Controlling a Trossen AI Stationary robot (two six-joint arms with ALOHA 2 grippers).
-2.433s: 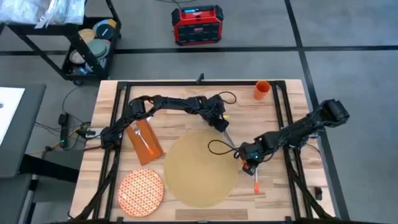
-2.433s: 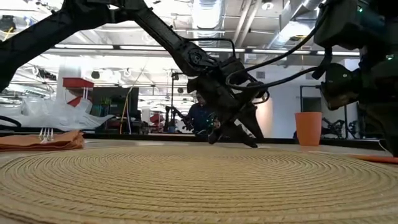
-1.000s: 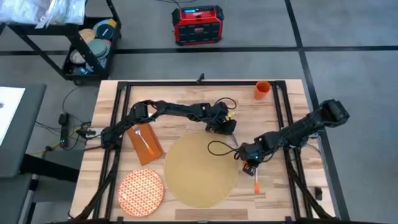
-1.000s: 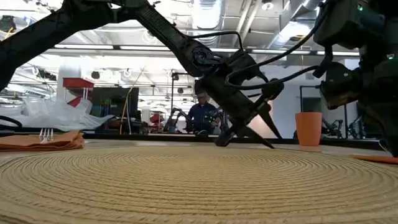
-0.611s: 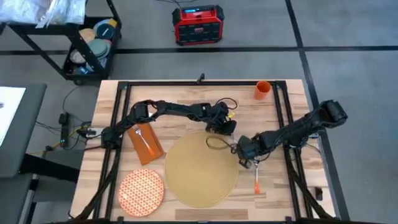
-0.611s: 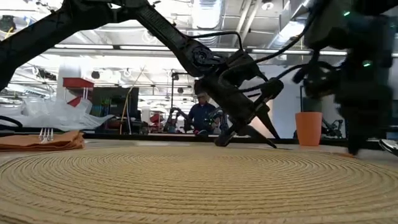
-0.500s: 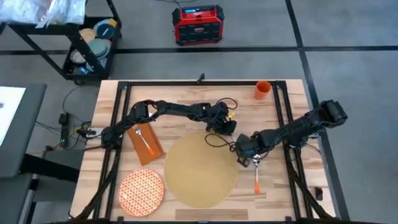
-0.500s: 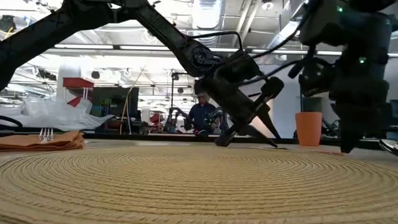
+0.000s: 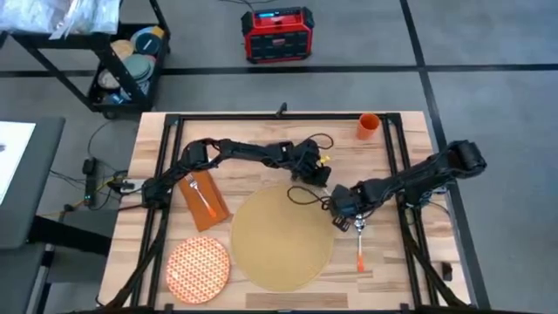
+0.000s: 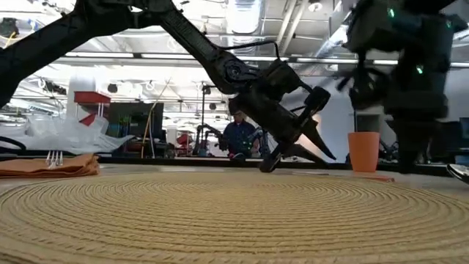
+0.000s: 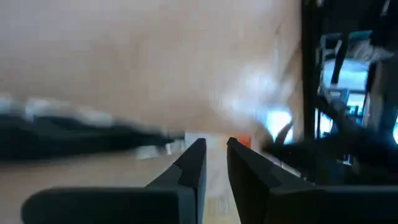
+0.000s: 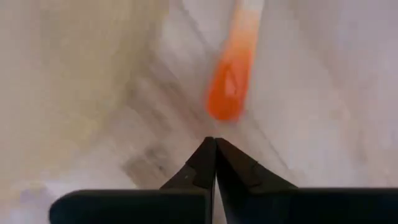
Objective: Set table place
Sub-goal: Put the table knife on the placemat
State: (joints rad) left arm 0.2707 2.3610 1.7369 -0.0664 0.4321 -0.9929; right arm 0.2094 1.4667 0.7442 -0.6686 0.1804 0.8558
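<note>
The right gripper's point(image 12: 214, 163) fingers are pressed together on nothing, at the placemat's point(image 9: 282, 237) 3 o'clock edge, above an orange-handled utensil point(image 9: 358, 247) lying on the table point(image 9: 397, 166); the left gripper's point(image 11: 216, 163) fingers are narrowly parted at the mat's 1 o'clock; napkin point(image 9: 203, 199) with fork point(image 9: 201, 194) is seen at 9, plate point(image 9: 198, 269) at 8, cup point(image 9: 367, 126) at 1.

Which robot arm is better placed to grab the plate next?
Probably the left. The plate lies at the table's near-left corner, on the left arm's side; the right gripper is across the placemat.
</note>
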